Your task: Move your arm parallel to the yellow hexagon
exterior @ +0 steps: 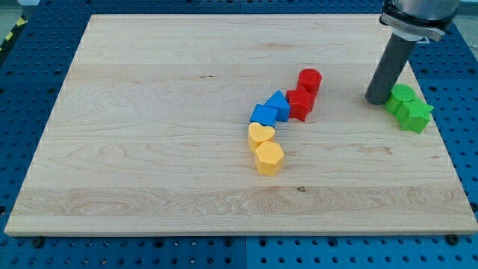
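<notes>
Camera view shows the pale wooden table (149,97) with my tip (377,100) resting near its right edge, at about three o'clock from the centre. No claw is fitted to this arm, so there is nothing to report as released or clenched; the arm ends only in the dark rod. The task's thing, the yellow hexagon block (269,158), sits near the middle of the table, toward six o'clock, touching the yellow heart block (261,134) at its twelve o'clock.

I judge the step in hand to be the approach: my tip is well apart from the hexagon, which lies at roughly eight o'clock from it. The next move calls for a slide down and across until my tip stands level beside the hexagon without touching it.

Just beside my tip, at its three to four o'clock, are two green blocks (407,107). Between tip and hexagon stand the red cylinder block (309,79), a red star block (300,104) and two blue blocks (270,110); a path below them looks safer.
</notes>
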Robot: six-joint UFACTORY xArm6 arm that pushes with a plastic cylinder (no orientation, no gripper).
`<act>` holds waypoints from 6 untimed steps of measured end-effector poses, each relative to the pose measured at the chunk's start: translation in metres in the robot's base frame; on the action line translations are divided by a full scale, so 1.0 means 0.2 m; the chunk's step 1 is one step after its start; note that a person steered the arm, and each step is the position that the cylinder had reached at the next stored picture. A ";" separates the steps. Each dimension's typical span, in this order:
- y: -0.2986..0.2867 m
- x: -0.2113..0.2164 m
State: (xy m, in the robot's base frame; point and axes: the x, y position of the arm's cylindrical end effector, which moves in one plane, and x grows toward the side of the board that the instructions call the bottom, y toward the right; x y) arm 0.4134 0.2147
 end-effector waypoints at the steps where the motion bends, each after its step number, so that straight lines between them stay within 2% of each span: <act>1: 0.00 -0.02; 5: -0.04 0.03; 6: -0.20 0.11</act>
